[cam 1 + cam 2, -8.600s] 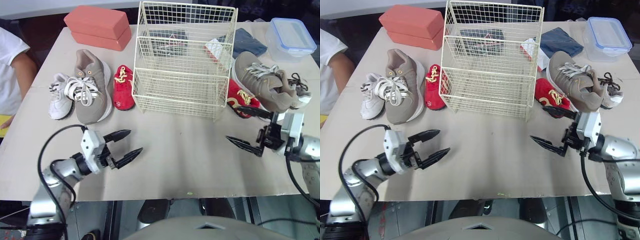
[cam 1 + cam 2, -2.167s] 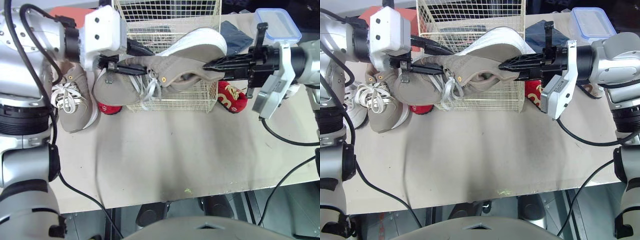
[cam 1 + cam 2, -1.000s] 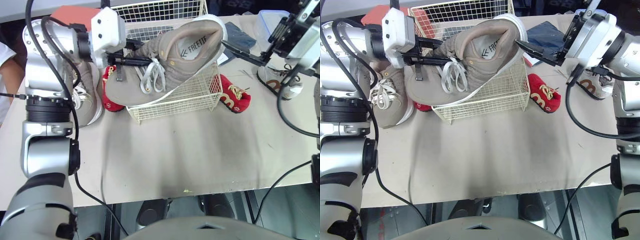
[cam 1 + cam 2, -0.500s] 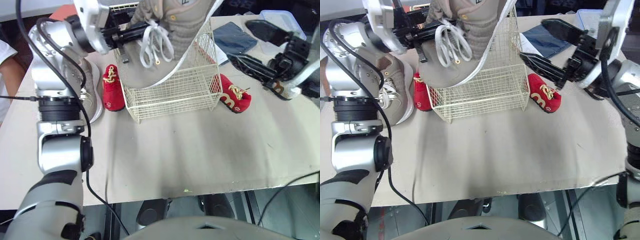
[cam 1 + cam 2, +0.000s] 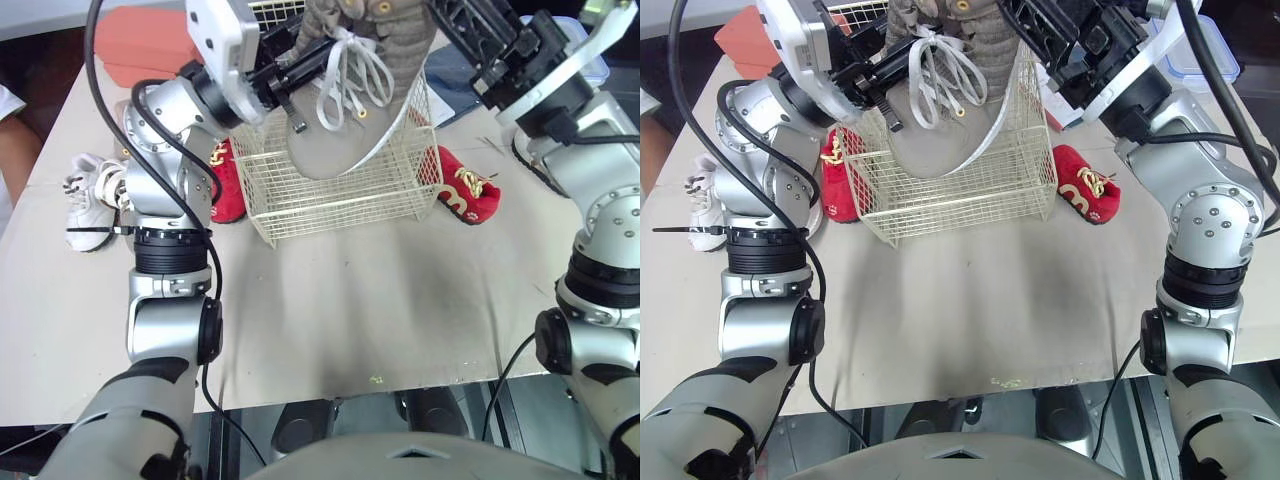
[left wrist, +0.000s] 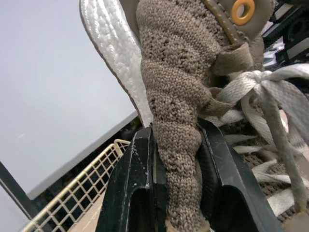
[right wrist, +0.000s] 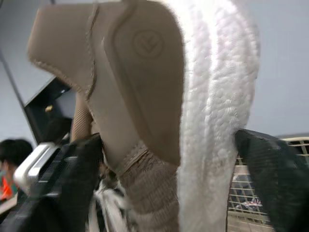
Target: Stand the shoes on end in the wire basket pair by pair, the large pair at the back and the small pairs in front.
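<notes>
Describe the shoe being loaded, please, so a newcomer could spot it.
Find the cream wire basket on the table. Hanging toe-down over it in the left gripper is a large taupe shoe with white laces. Unlike the small red shoes beside the basket, it is airborne.

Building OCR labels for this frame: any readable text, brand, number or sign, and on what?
Words or numbers: none readable.
Sign: a round embossed emblem with a chevron inside, on the heel of the tan shoe clamped in the left gripper.
Gold stitching on the red shoe on the robot's right: too small to read as letters.
</notes>
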Robot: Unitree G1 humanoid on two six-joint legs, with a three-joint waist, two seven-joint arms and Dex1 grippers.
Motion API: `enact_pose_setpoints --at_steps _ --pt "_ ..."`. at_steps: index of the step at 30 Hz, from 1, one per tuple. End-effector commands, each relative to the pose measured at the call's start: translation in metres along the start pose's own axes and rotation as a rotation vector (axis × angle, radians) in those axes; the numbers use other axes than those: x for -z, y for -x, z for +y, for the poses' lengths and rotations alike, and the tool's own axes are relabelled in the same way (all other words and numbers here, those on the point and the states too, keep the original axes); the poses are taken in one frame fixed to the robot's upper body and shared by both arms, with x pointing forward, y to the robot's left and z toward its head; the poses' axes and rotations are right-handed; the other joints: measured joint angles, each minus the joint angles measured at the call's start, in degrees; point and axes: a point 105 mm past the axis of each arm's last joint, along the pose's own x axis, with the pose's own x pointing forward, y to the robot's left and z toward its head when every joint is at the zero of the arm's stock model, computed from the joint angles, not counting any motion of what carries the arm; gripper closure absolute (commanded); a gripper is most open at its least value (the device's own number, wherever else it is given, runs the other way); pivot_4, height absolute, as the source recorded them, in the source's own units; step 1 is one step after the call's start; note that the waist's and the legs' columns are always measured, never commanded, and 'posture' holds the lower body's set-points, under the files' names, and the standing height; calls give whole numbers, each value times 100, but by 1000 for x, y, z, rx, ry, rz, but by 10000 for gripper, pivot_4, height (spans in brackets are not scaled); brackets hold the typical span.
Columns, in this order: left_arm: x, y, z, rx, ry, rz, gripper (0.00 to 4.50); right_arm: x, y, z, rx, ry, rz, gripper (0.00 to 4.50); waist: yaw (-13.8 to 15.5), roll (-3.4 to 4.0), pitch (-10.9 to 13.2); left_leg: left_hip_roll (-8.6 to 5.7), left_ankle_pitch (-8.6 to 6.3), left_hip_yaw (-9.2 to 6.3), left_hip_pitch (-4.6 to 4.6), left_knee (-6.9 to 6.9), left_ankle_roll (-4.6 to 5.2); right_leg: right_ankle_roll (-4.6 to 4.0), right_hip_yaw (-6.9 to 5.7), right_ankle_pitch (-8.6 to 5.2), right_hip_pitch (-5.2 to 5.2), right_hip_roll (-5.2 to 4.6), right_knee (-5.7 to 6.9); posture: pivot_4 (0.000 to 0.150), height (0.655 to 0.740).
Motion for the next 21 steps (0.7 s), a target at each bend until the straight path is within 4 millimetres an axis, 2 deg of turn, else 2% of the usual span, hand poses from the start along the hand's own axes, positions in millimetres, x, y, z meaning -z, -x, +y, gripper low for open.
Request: enact_pose_setpoints --at_steps 1,4,7,8,9,11,12,13,15,16,18,21 --pt "-19 -6 -16 82 -46 -43 39916 -12 -2 8 -29 41 -36 21257 -18 0 0 0 0 0 0 -1 0 0 0 0 -1 0 0 1500 7400" --pt "-18 -4 -14 74 -43 -31 39916 -11 -2 9 -28 52 -30 33477 -16 1 0 0 0 0 1 -3 0 0 -3 0 -2 0 0 1500 7400" --pt "-20 -1 -10 61 -18 -29 39916 -11 -3 10 -30 65 -32 42803 -10 1 0 0 0 0 0 -3 0 0 -4 0 -2 -1 0 1500 7400" --pt "-21 -1 -8 51 -20 -26 39916 -12 -3 11 -30 66 -36 44816 -10 1 -1 0 0 0 0 -3 0 0 -4 0 -2 -1 0 1500 7400" --pt "-21 2 -6 50 -10 -22 39916 -13 -4 12 -37 70 -43 44816 -10 1 -1 -1 0 0 0 -3 0 0 -4 0 -1 -1 0 1500 7400" --pt "-25 7 0 30 16 -28 29587 -19 -9 13 -48 79 -65 45000 -19 1 0 -1 0 0 0 -3 0 0 -5 0 -2 -1 0 1500 7400" --pt "-27 10 1 34 31 -26 26813 -23 -11 13 -54 81 -80 45000 -31 1 0 0 0 0 0 -4 0 0 -4 0 -2 -1 0 1500 7400" --pt "-28 13 3 30 31 -21 20321 -27 -14 14 -63 80 -102 45000 -47 1 0 -1 0 0 0 -5 0 0 -3 0 -3 -1 0 1500 7400" --pt "-30 20 9 -4 27 -18 13570 -36 -17 15 -76 87 -145 45000 -67 1 0 0 0 0 0 -5 0 0 -5 0 -3 -1 0 1500 7400" --pt "-32 26 15 -32 24 -14 7708 -42 -22 16 -82 100 -172 45000 -77 1 -1 0 0 -1 0 -6 0 0 -6 0 -3 -2 0 1500 7400" --pt "-35 38 20 -57 45 -3 250 -53 -31 18 -91 131 -218 45000 -130 2 -1 -1 0 0 1 -5 0 0 -5 0 -3 -2 1 1500 7400" --pt "-40 59 19 -52 101 28 250 -70 -43 20 -121 173 -292 45000 -192 3 -1 0 0 3 3 -10 0 0 -5 0 -13 -3 6 1500 7400"
